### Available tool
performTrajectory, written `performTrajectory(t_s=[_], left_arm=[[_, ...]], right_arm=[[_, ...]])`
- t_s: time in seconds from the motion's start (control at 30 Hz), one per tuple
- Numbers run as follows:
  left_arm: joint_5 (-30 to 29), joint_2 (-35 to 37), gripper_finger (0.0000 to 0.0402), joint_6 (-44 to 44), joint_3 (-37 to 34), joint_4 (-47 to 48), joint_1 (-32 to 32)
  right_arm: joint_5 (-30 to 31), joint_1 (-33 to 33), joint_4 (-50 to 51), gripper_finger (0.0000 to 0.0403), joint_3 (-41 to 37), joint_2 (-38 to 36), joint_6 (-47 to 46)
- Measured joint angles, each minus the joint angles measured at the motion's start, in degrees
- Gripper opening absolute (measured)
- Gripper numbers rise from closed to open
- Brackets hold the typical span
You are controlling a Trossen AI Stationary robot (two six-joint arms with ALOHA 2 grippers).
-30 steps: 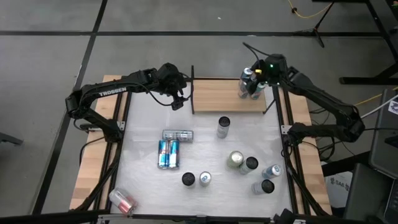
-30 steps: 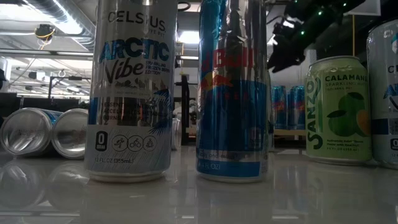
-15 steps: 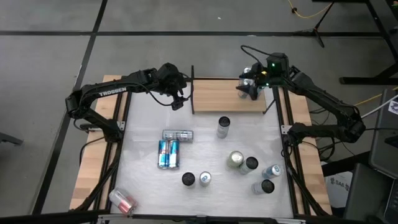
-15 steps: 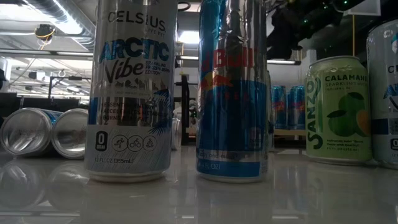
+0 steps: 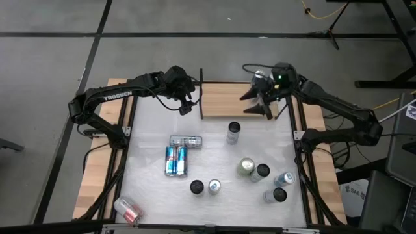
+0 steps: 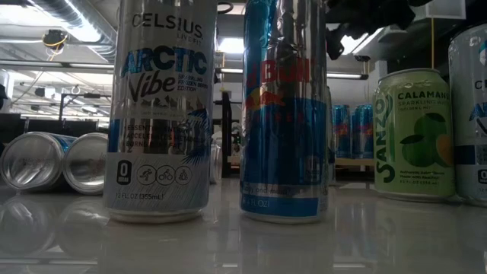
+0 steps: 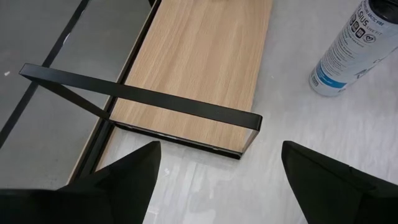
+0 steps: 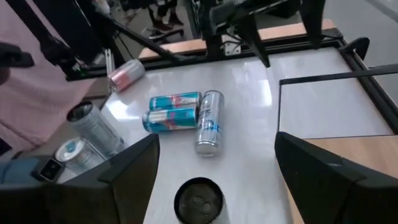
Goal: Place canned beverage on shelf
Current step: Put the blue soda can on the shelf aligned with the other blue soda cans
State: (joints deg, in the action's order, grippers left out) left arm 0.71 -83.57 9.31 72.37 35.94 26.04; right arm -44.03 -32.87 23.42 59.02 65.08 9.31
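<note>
The shelf (image 5: 227,101), a light wooden board with black uprights, stands at the table's far side. A can top (image 5: 260,77) shows at its right end, partly under my right arm. My right gripper (image 5: 255,105) hovers open over the shelf's right part with nothing between its fingers (image 8: 214,177). A black-topped can (image 5: 234,132) stands on its base just in front of the shelf. My left gripper (image 5: 185,107) waits open just left of the shelf's left end (image 7: 199,62), also holding nothing (image 7: 221,180).
Three cans (image 5: 179,156) lie on their sides at the table's centre left. Several cans (image 5: 261,171) stand near the right front, two (image 5: 205,187) at the front centre. A red can (image 5: 128,209) lies at the front left corner. Wooden strips edge both sides.
My right gripper has swung from the shelf's right end toward the table's left and near side, turning about its wrist as it went. It has left the cans standing at the shelf's right end.
</note>
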Motion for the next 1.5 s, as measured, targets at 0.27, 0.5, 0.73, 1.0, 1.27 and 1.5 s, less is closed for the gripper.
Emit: performTrajectory(t_s=[0.27,0.5,0.73,1.0,1.27,1.5], left_arm=[[0.01,0.00,0.0325,-0.29,0.01,0.01,-1.16],[-0.17,0.00,0.0325,-3.33,-0.01,2.40,-4.01],[-0.26,0.00,0.0325,-10.76,-0.01,11.38,-7.31],[-0.19,0.00,0.0325,-28.05,-0.01,21.93,-15.27],[-4.42,0.00,0.0325,-54.15,-0.01,31.19,-26.25],[-9.20,-0.68,0.0325,-76.61,-0.01,32.54,-34.97]], right_arm=[[14.73,9.99,0.00,0.0308,0.00,0.02,-0.01],[28.08,17.77,0.20,0.0308,0.00,0.02,-1.83],[35.72,22.83,0.75,0.0308,0.00,0.02,-6.45],[37.00,24.43,0.31,0.0308,-0.40,0.86,-7.86],[39.38,24.24,-0.05,0.0308,-0.72,2.47,-7.60],[39.51,24.24,-0.07,0.0308,-0.72,4.18,-7.56]])
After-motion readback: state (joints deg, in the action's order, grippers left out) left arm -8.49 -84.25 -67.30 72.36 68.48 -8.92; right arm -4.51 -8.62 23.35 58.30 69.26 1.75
